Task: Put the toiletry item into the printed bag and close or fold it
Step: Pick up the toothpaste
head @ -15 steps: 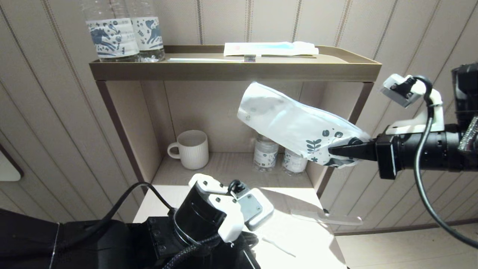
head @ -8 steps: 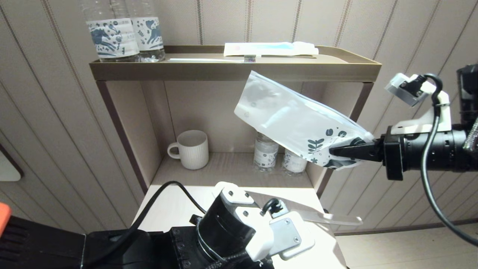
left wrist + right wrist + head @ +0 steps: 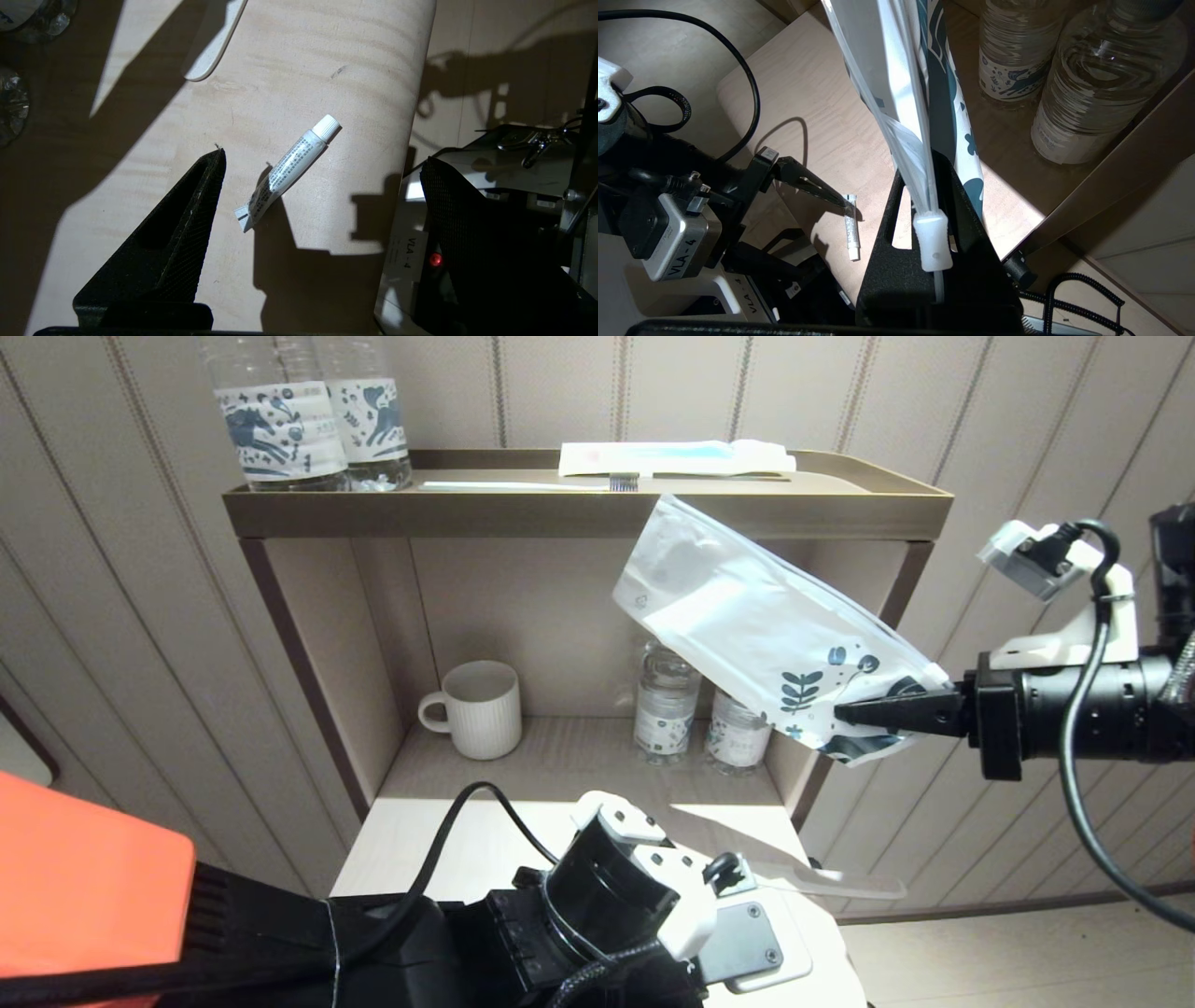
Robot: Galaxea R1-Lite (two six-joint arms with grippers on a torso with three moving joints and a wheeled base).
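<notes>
The toiletry item is a small white tube (image 3: 285, 172) lying flat on the pale wooden table (image 3: 327, 70). My left gripper (image 3: 323, 156) hovers over it, open, and the tube lies between the jaws, nearer one finger (image 3: 812, 186). In the head view the left wrist (image 3: 635, 905) hides the tube. The printed bag (image 3: 747, 625) hangs tilted in the air before the shelf, its blue leaf print at the lower end. My right gripper (image 3: 845, 714) is shut on that printed end, with the bag's white slider (image 3: 931, 242) between its fingers.
A shelf unit (image 3: 588, 513) stands behind the table. It holds a white mug (image 3: 478, 709) and small bottles (image 3: 665, 705) below, and two bottles (image 3: 308, 420), a toothbrush (image 3: 532, 483) and a blue-striped packet (image 3: 672, 457) on top. A flat white comb (image 3: 831, 882) lies near the table's right edge.
My left arm has moved right and lower over the table, and its jaws have opened. The right gripper has carried the bag slightly right and tipped it more upright.
</notes>
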